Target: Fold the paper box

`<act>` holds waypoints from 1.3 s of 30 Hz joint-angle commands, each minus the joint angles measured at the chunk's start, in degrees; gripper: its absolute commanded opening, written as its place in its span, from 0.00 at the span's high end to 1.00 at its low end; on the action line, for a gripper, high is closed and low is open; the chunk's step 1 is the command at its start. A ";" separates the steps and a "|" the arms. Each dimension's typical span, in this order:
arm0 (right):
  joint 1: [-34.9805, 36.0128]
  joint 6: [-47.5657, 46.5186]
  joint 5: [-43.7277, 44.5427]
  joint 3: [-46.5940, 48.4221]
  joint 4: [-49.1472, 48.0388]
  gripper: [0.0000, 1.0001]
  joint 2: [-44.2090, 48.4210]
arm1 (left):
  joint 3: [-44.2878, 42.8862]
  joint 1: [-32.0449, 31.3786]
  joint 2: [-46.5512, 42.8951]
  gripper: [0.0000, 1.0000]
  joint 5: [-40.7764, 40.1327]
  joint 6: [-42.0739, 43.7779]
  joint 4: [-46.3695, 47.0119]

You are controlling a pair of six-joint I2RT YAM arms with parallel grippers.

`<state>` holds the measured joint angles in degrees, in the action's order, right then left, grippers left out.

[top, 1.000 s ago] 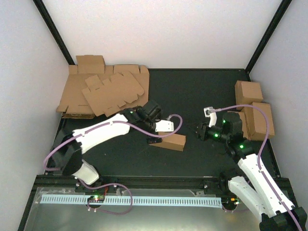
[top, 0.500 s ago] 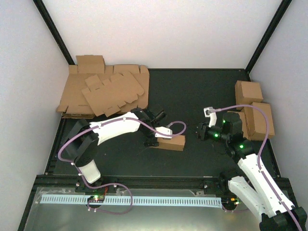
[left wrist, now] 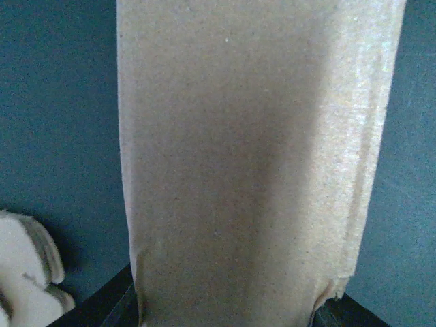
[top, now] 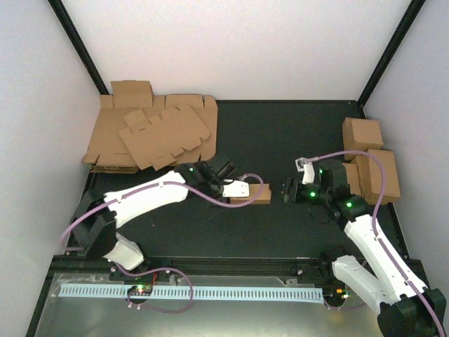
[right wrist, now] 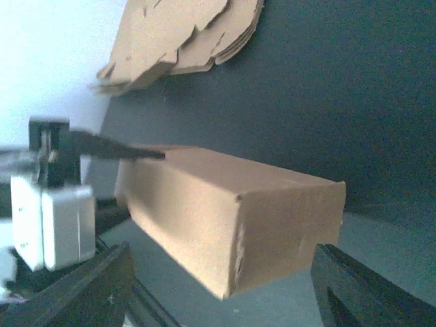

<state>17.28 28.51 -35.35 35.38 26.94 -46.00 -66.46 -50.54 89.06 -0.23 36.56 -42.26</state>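
Box update: the paper box sits mid-frame in the top view, lying on the dark table, and it already looks like a proper 3-D oblong, not a flat sheet. Sides up, top face shut, and in the rt wrist view the near end looks closed too, w/ a slightly rough seam down one corner. The far end is hidden behind the left arm, so can't say if that tab is tucked. My read: nearly done, prob. just a last press or tuck and then setting it aside.

Left fingers are down at the box's far end, one dark finger lying along its top edge. Straddling it, yes, but pinching or just resting? Pinching. Right fingers are spread wide w/ nothing in them, hanging just off the box's other end, not touching.

Material: plain brown card, matte, faintly grainy up close, crisp edges. Flat cut-out sheets w/ tabs are heaped upper left, and made-up boxes stand at the right edge.
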 commanded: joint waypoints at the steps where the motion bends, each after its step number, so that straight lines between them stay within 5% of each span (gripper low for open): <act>1: 0.04 6.06 3.59 6.72 6.94 0.20 0.14 | 6.23 -2.82 -7.92 0.63 -6.16 -0.76 9.45; 5: -0.05 17.38 6.81 8.84 7.85 0.01 3.04 | 12.56 -5.53 -12.60 0.61 -11.41 0.57 18.25; 17: -0.05 52.58 -2.45 -1.07 -0.80 0.02 6.89 | 20.56 -9.00 -17.19 0.57 -19.97 -0.30 37.12; 31: 0.12 66.25 -4.21 -6.82 -16.63 0.03 9.80 | 24.05 -11.14 -18.64 0.56 -19.01 2.19 42.04; 39: 0.04 63.60 -0.94 -6.24 -10.87 0.11 9.06 | 26.19 -11.67 -20.84 0.56 -18.49 3.15 44.07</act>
<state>17.28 92.49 -38.22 28.53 13.37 -36.75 -41.15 -61.63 70.41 -19.35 38.46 -1.58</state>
